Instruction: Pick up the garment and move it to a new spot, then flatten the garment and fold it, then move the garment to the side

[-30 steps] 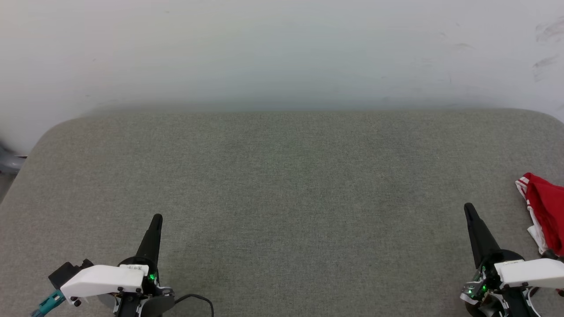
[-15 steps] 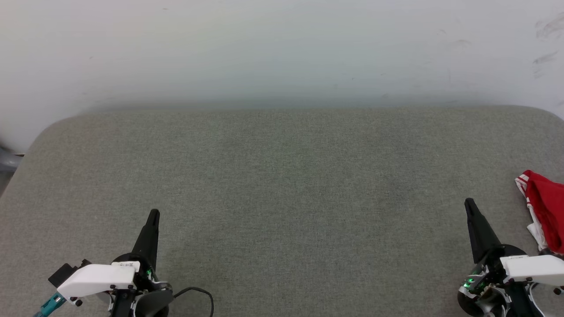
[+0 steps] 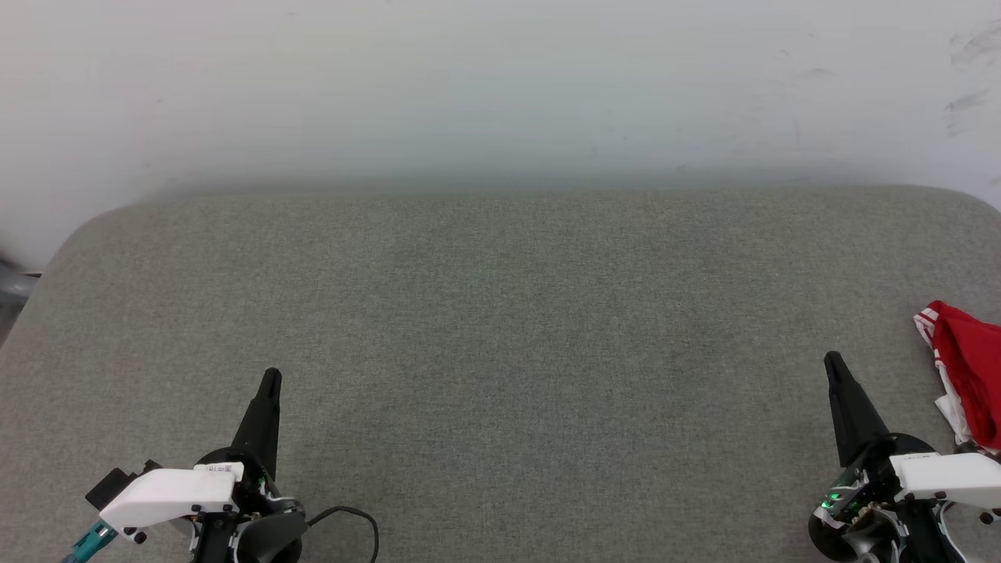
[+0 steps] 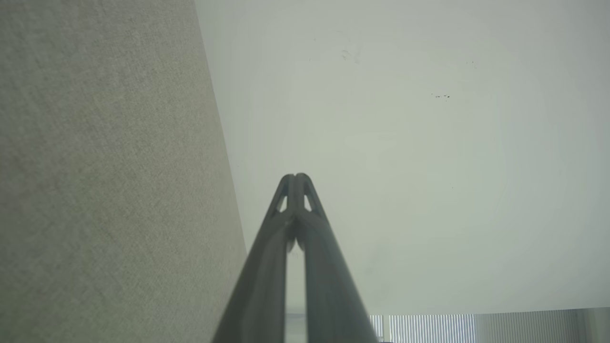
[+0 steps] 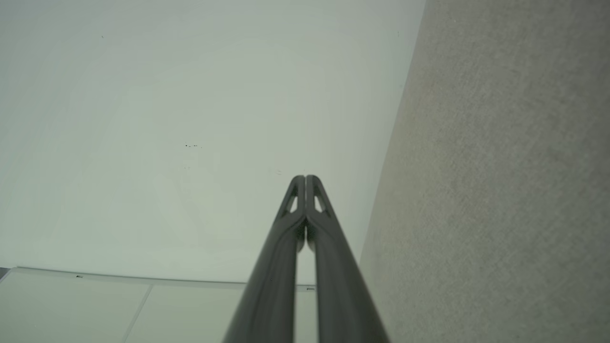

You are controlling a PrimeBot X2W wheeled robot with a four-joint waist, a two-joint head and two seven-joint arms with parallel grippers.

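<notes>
The garment (image 3: 971, 367), red with white striped trim, lies crumpled at the far right edge of the head view, partly cut off by the frame. My right gripper (image 3: 834, 361) hovers just left of it, apart from the cloth, fingers pressed together and holding nothing. At the lower left my left gripper (image 3: 270, 378) is likewise shut and empty, far from the garment. In the left wrist view the left gripper (image 4: 296, 177) has its tips touching; in the right wrist view the right gripper (image 5: 305, 178) shows the same.
A grey-green padded surface (image 3: 500, 328) with rounded far corners spans the head view. A pale wall (image 3: 500, 86) rises right behind it. A black cable (image 3: 356, 518) loops near the left wrist at the bottom edge.
The whole head view has shifted slightly, so the camera moved a little. Both grippers stay shut and the garment lies where it was.
</notes>
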